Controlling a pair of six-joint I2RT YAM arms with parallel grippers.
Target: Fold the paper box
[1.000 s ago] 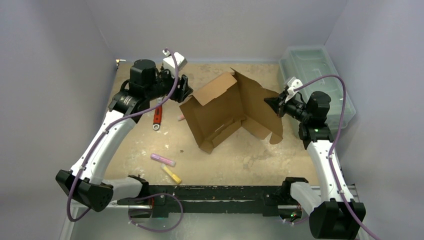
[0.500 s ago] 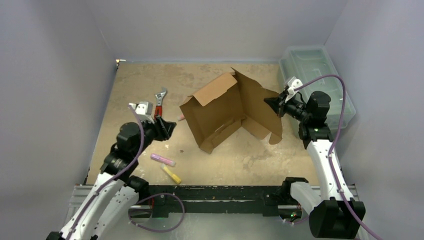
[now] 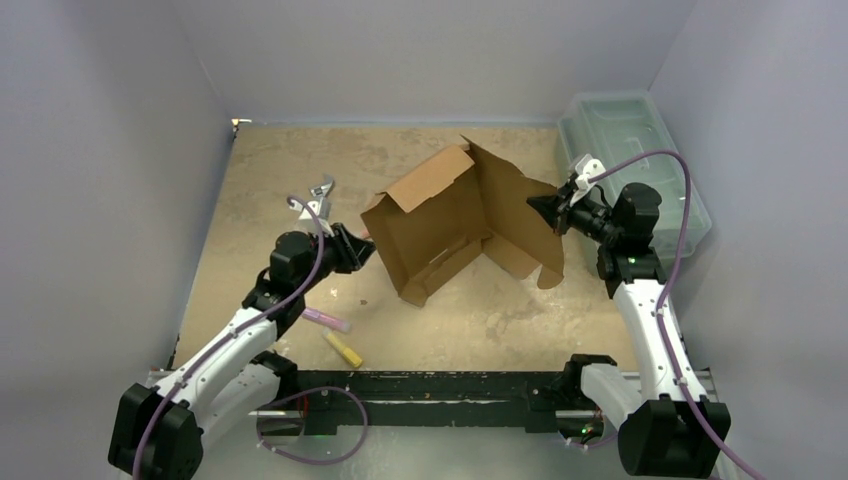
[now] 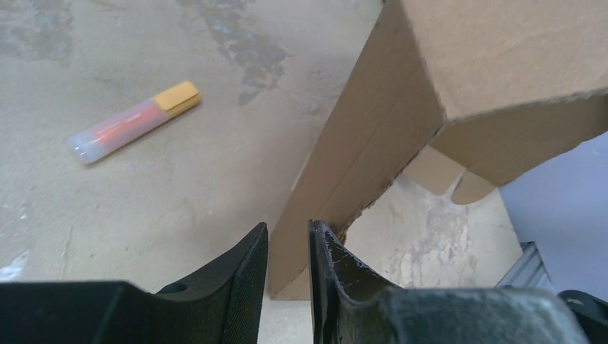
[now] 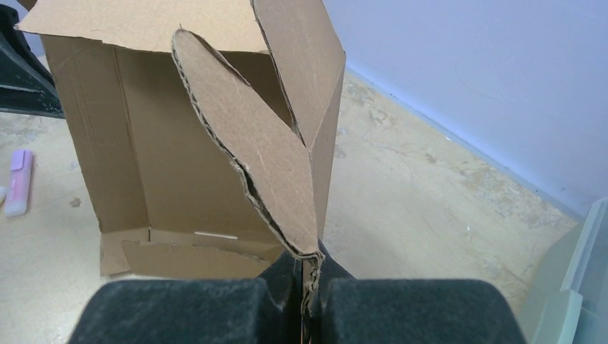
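Paper box (image 3: 455, 225): middle of table (image 3: 250, 180), half-raised, walls leaning.
Right claw (image 5: 305, 272): clenched on its flap edge, likely bracing the box upright.
Left claw (image 4: 287, 244): narrowly parted, empty, just beside the box's near wall, apparently to press it.

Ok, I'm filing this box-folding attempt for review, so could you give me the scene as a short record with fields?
box: paper box, partly folded, walls and flaps raised
right gripper: shut on a rounded flap of the box
left gripper: jaws slightly apart, at the box's left corner; contact unclear
loose items: purple marker, yellow marker, wrench partly hidden behind the left arm
bin: green plastic bin, far right, apart from the box
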